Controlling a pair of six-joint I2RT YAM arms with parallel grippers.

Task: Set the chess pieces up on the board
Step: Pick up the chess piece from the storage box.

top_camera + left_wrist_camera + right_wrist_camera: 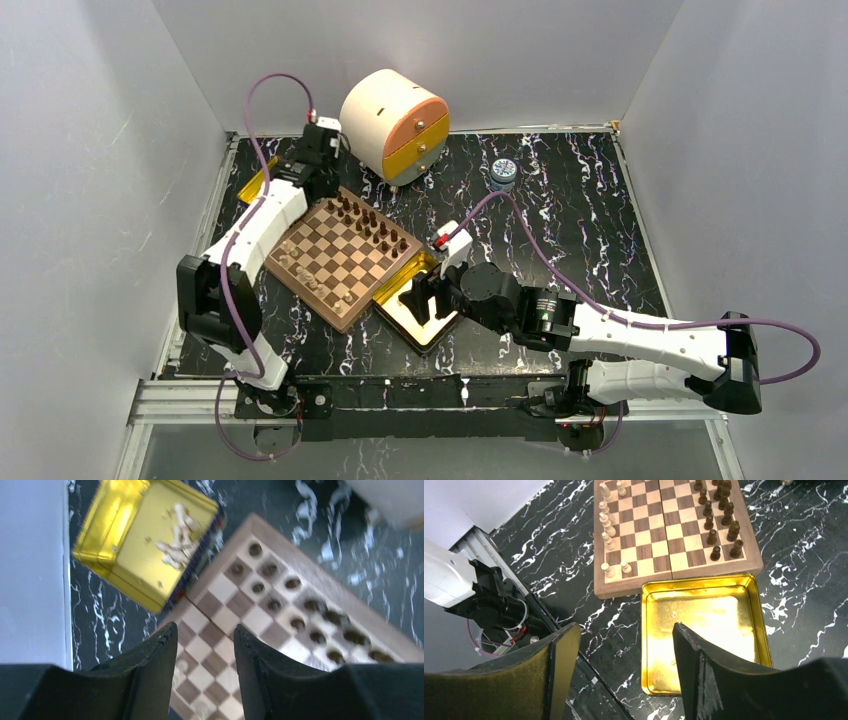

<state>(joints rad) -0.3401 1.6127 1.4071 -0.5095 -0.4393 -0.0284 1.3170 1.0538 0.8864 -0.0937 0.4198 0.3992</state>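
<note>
left gripper (205, 630): jaws apart, nothing between them; hovers over the far-left corner of the board (669, 530).
right gripper (626, 630): jaws spread wide, empty; hangs above the empty gold tin (704, 625), which sits just beside the board's near-right edge.
dark pieces (721, 520): two rows standing along one side of the board; looks complete.
light pieces on board (608, 527): a partial line along the opposite side, with gaps.
loose light pieces (175, 540): a small heap lying down in the left gold tin (115, 540), which touches or nearly touches the board's far-left corner.
step: filling in the light side, by my read; the dark side is done.
next move: left arm to its tin. Needs to single one piece out of the heap, pinch it, then stand it on a free square.
risk: heaped pieces overlap, so a double grab or a tilted grip is likely.
edges: the tin wall blocks a low approach, so enter from above. The side wall (30, 580) is near the tin.
room: the middle of the board has no pieces on it. The round drawer box (395, 120) stands close to the board's far corner, near the left gripper; the small jar (503, 172) stands well apart from the work.
</note>
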